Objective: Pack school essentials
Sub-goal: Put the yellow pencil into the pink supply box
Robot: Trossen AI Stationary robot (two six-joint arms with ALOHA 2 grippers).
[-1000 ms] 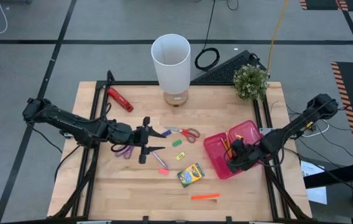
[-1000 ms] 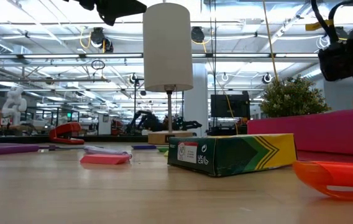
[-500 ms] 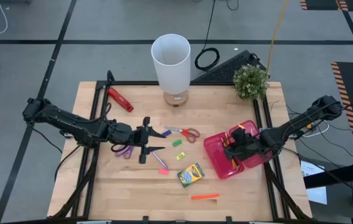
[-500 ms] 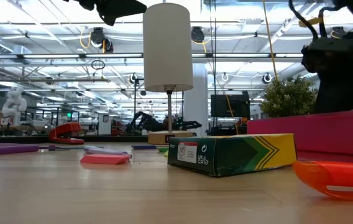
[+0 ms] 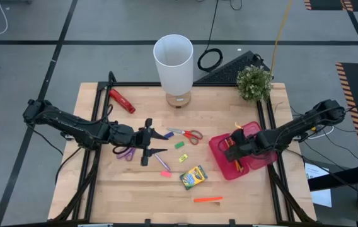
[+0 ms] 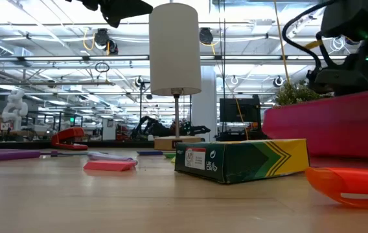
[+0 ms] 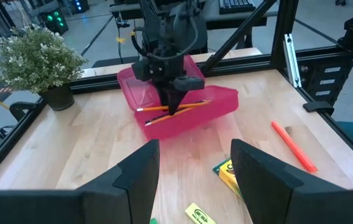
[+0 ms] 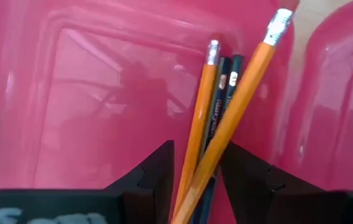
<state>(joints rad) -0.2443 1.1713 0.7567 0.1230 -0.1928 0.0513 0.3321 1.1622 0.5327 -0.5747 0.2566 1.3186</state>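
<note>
My right gripper (image 5: 235, 146) is shut on a bundle of pencils (image 7: 171, 111) inside the open pink case (image 5: 249, 162) at the table's right. My left gripper (image 5: 156, 144) hovers open at centre left, beside the purple-handled scissors (image 5: 125, 153), and touches nothing. On the wood lie red-handled scissors (image 5: 187, 134), a green eraser (image 5: 179, 145), a yellow eraser (image 5: 183, 157), a pink eraser (image 5: 165, 172), a purple pen (image 5: 162, 162), the crayon box (image 5: 193, 177) and the orange marker (image 5: 208, 199). My right gripper pinches two orange pencils and two dark ones together between its two fingers, partway along their shafts (image 8: 192, 186). The fingers come from above, pointing down and lying across the pencils. The pencils lie almost level within the case's tray (image 7: 220, 102). I cannot tell whether they touch its floor.
A white lamp (image 5: 173, 63) stands at the far middle and a potted plant (image 5: 254, 82) at the far right. A red-and-black hand tool (image 5: 121, 99) lies far left. Bare wood shows along the near edge, left of the marker.
My right gripper has moved toward the far edge and slightly left, keeping the pencils. The pink case has shifted and turned a little. Its rim was level in the low view and now slants up toward the right. My left arm has kept still.
</note>
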